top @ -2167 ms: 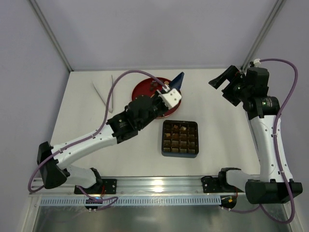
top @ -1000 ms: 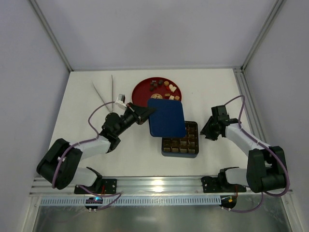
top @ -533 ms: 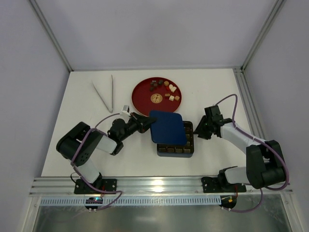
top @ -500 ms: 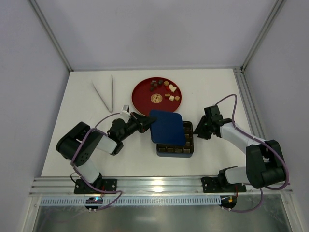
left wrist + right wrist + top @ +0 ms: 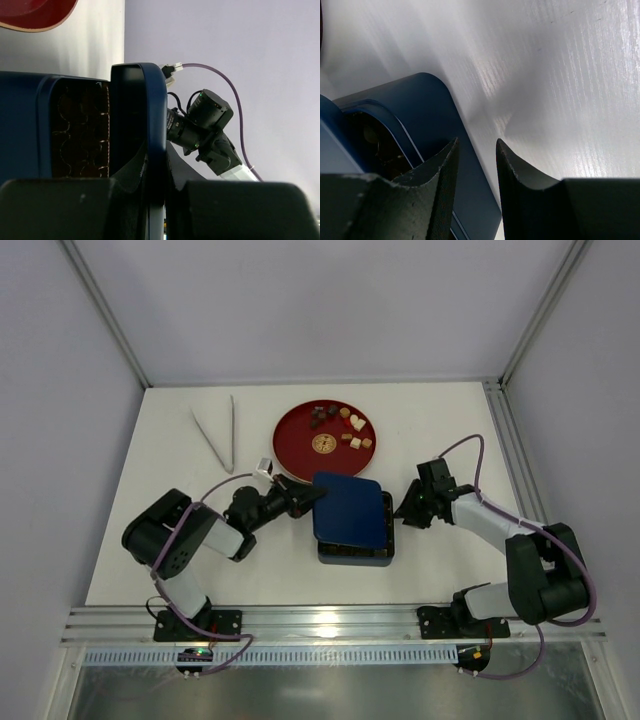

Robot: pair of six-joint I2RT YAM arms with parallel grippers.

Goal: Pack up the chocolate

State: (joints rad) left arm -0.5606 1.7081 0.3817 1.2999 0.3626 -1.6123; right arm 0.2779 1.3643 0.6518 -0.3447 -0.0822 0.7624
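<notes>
- Top view: left gripper (image 5: 308, 497) is clamped on the left edge of the lid (image 5: 350, 510).
- The lid lies over the tray (image 5: 355, 556); the tray's near edge and right side show past it.
- Right gripper (image 5: 403, 512) is against the right side of the tray. How far its fingers are apart cannot be read from this view.
- Chocolate (image 5: 350, 423) sits loose on the plate (image 5: 290, 435), just beyond the left gripper on its far side. The pieces are dark, tan and cream.
- Tongs (image 5: 222, 430) lie on the table (image 5: 450, 430), beyond the left gripper and off to its left.
- Left wrist view: the fingers (image 5: 60, 210) of the left gripper (image 5: 156, 185) pinch the lid (image 5: 150, 125), seen edge-on straight ahead.
- To the left of the lid rim, the tray (image 5: 80, 130) shows brown compartments. Their contents are too dim to tell.
- Plate (image 5: 35, 12) is at the far upper left; the right arm (image 5: 205, 120) is past the lid, to the right.
- Right wrist view: the right gripper (image 5: 476, 150) has a narrow gap between its fingers (image 5: 440, 185), with nothing held.
- The navy tray corner (image 5: 437, 112) is just ahead and left of the fingertips, with the lid (image 5: 332, 145) farther left.
</notes>
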